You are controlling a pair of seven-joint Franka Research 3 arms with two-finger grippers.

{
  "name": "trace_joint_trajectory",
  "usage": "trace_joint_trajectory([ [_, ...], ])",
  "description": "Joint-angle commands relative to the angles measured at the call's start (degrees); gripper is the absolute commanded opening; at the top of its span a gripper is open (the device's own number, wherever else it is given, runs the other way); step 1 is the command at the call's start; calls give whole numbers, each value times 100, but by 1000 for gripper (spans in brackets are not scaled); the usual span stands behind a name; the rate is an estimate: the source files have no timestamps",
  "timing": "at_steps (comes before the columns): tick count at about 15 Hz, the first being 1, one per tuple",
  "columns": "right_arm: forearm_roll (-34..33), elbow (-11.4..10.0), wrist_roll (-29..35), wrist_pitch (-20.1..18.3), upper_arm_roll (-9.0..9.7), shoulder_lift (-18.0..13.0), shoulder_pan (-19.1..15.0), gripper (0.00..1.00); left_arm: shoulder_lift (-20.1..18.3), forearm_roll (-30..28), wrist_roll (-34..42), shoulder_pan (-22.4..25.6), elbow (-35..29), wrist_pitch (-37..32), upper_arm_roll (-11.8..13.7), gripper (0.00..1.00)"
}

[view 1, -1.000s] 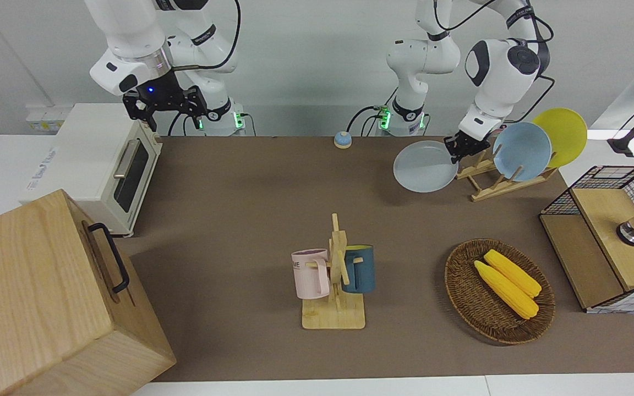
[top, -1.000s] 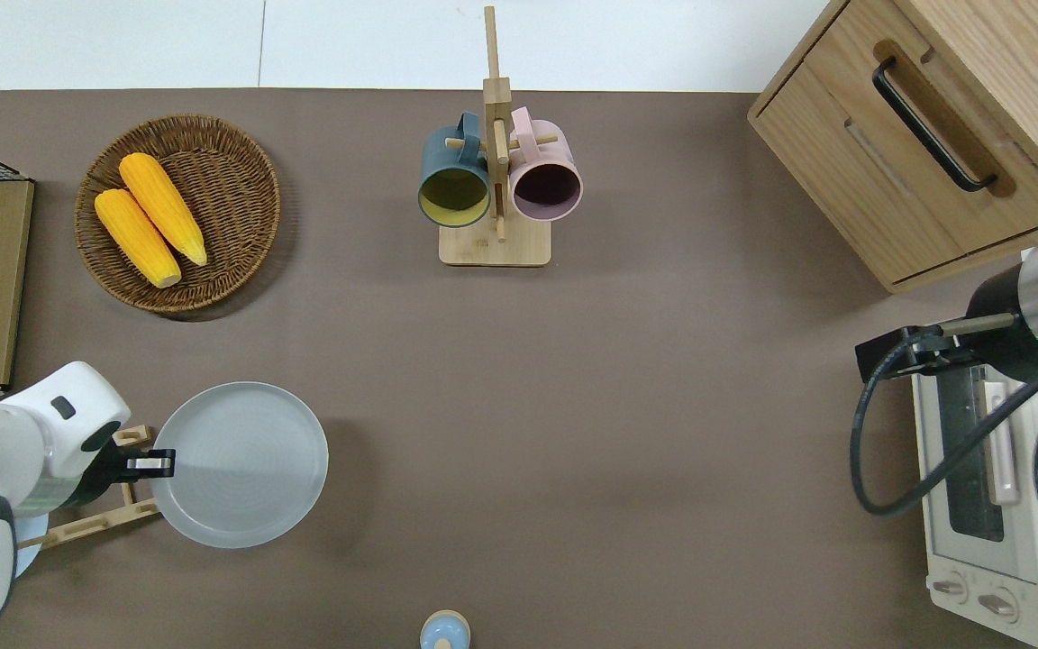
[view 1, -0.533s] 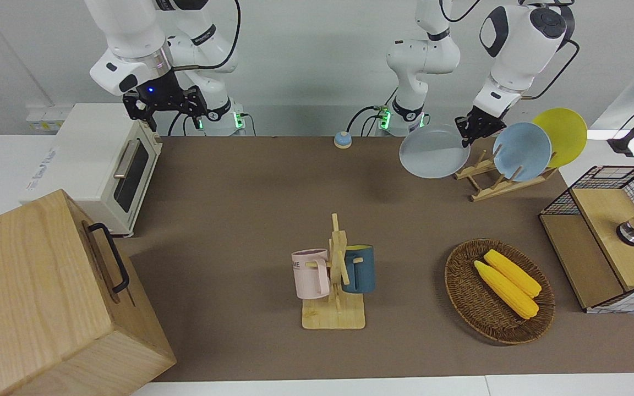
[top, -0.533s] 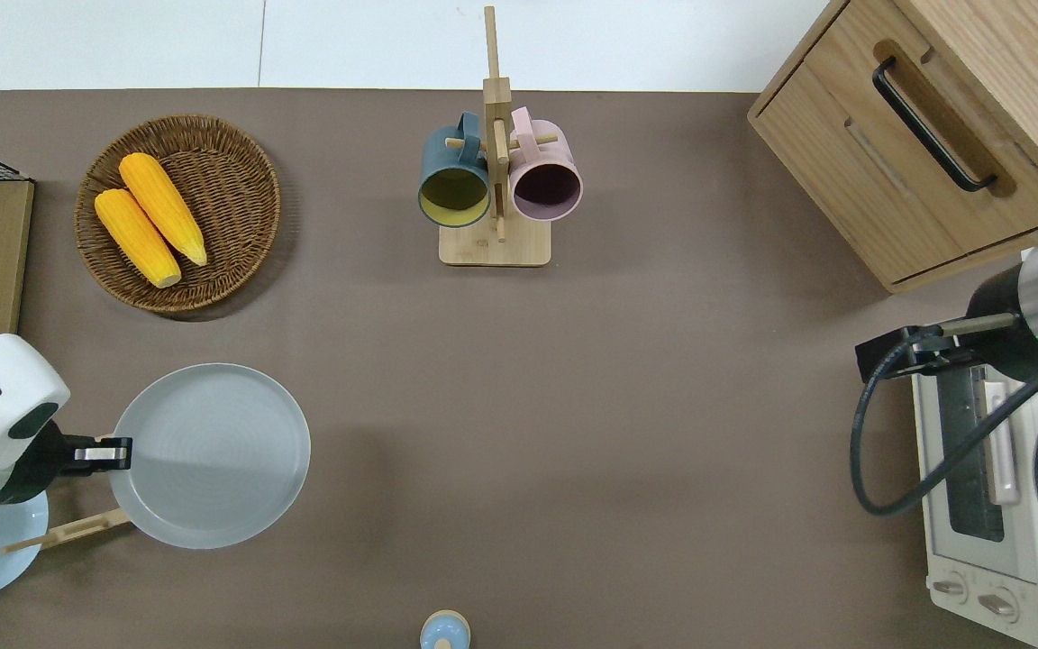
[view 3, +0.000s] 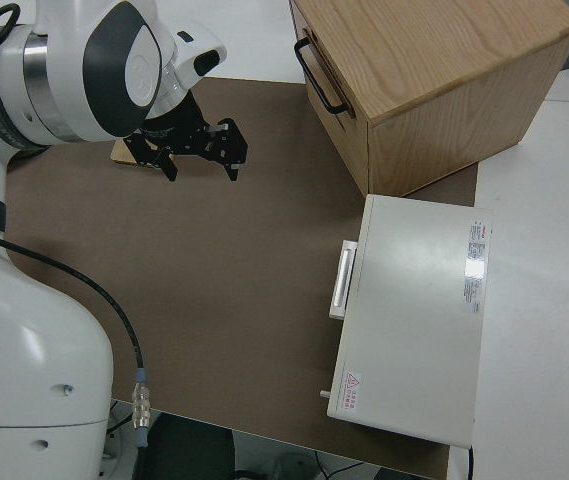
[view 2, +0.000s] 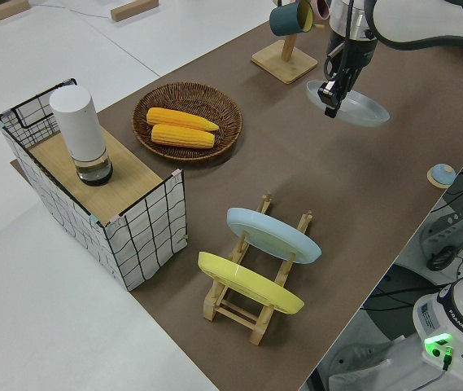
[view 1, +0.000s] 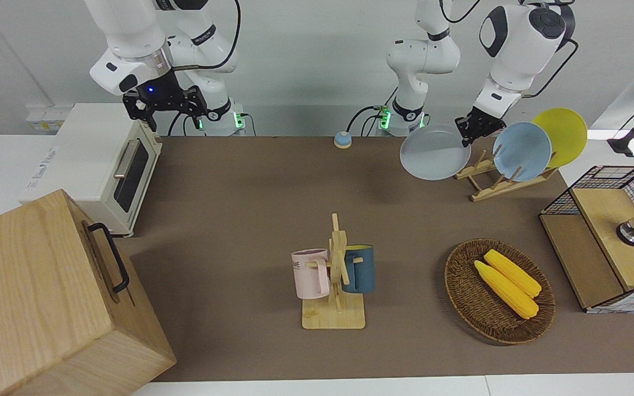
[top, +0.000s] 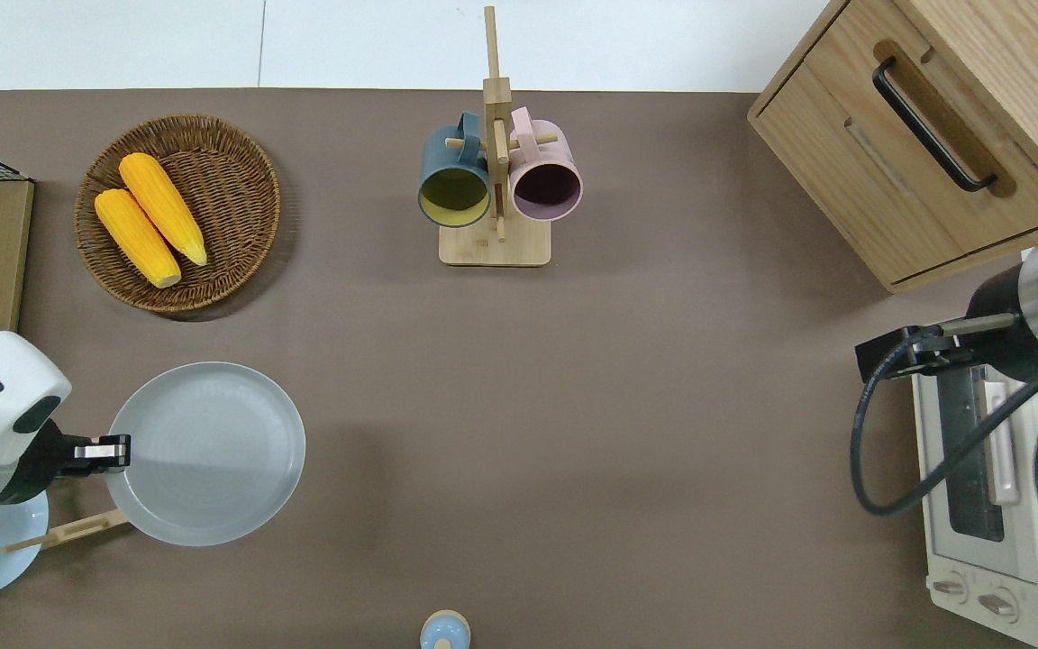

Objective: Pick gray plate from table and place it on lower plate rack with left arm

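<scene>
My left gripper [view 1: 466, 132] is shut on the rim of the gray plate [view 1: 434, 152] and holds it in the air, nearly level. In the overhead view the gripper [top: 113, 448] and the plate [top: 205, 453] hang over the table [top: 573, 406], with the plate's edge over the end of the lower plate rack [top: 59, 532]. The rack [view 1: 493, 184] holds a light-blue plate [view 1: 522, 151] and a yellow plate [view 1: 562, 135] in slots. The left side view shows the gripper [view 2: 329, 88], the plate [view 2: 353, 104] and the rack [view 2: 255, 301]. My right gripper [view 1: 165, 104] is parked and open.
A wicker basket [view 1: 463, 297] with two corn cobs, a mug stand [view 1: 334, 313] with two mugs and a wire crate [view 1: 608, 236] stand farther from the robots. A small blue bell [view 1: 342, 139], a toaster oven [view 1: 102, 165] and a wooden cabinet [view 1: 36, 297] are also there.
My left gripper has lifted the gray plate higher off the table. In the last half second it barely moved.
</scene>
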Motion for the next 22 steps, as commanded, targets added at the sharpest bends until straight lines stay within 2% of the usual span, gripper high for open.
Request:
trace_joint_trajectory([
  [1,-37,43,68,-66,123,-20,-139,983,65,815,-224,-48,156,-343,-71,0],
  [6,-37,43,68,-74,123,-12,-139,983,82,2291,-224,-48,235,-747,-237,0],
  [9,-37,43,68,-66,115,-12,-139,983,82,2812,-223,-48,235,-862,-282,0],
  [12,-37,43,68,-66,115,-12,-139,983,117,3365,-512,-48,235,-1177,-466,0],
  [14,-37,43,68,-66,115,-12,-139,983,152,3594,-619,-48,235,-1292,-642,0],
  [18,-37,43,68,-66,123,-12,-139,983,240,3946,-934,-48,227,-1529,-783,0],
  [22,-37,43,68,-66,123,-20,-139,983,539,4341,-1698,-56,148,-1740,-941,0],
])
